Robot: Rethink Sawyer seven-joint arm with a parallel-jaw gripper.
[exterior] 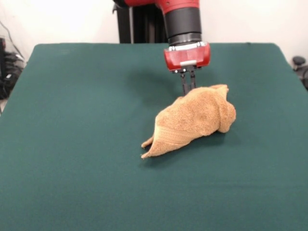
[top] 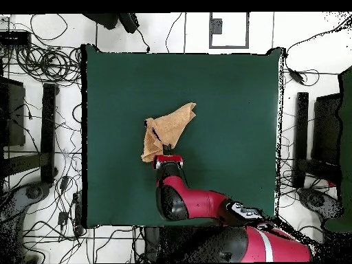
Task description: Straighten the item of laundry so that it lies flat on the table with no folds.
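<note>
1. A dark green table (exterior: 72,168) is shown w/ one tan-orange towel (exterior: 192,126) lying on it, roughly mid-table and a bit toward the robot's side. Nothing else is seen on the cloth; no containers are present.
2. The towel is bunched into a lumpy mound, not flat. In the front view one end is rolled into a narrow point w/ a smooth stripe band visible, and the other end is piled thick and high. Several folds are judged to remain.
3. The towel's long axis is seen running diagonally. In the overhead view it stretches from a blunt end near the gripper to a pointed corner on the far side, away from the robot base.
4. The gripper (exterior: 188,89) is held directly behind the thick end in the front view, at the towel's upper edge. Its two dark fingers are drawn close together, narrow. Whether cloth is pinched between them can't be told; the tips are hidden behind the pile.
5. Only one arm is present, so the near thick end is judged the closest part to reach.
6. Task progress is judged early: the towel is still crumpled. Spreading is likely needed along the diagonal, away from the base.
</note>
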